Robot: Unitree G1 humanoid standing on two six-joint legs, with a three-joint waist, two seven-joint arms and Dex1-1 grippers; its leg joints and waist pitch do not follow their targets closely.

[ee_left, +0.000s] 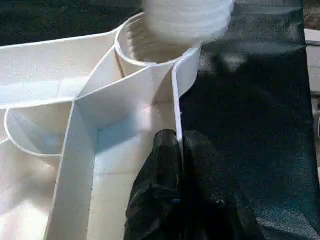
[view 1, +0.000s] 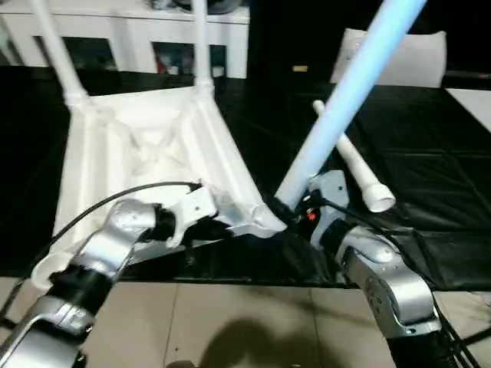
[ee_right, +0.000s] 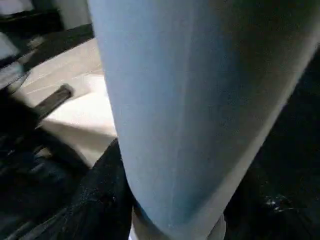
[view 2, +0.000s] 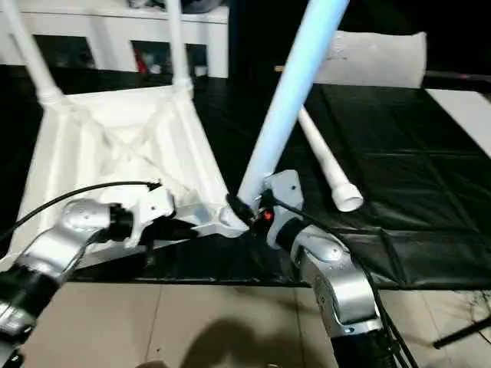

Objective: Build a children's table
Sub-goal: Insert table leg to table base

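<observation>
Tabletop, white plastic, lies upside down on a black mat with its ribbed underside up. Two legs stand in its far corner sockets. A fourth leg lies loose on the mat to the right.

The right tool grasps a third leg near its lower end, jaws about half open around the tube. The leg leans steeply up and to the right, its foot at the near right corner socket. In the left wrist view the leg's ribbed end hovers just over that socket's rim, seemingly not seated.

The left tool is clenched on the tabletop's thin rim wall just beside the same socket, one finger on each side, steadying it.

Likely risks: because the leg leans, pushing it may jam its end against the socket rim rather than drive it in. A hard sideways push could also slide or tip the light tabletop, or pull the rim from the left tool's pinch. The tube could slip through the right tool's jaws.
</observation>
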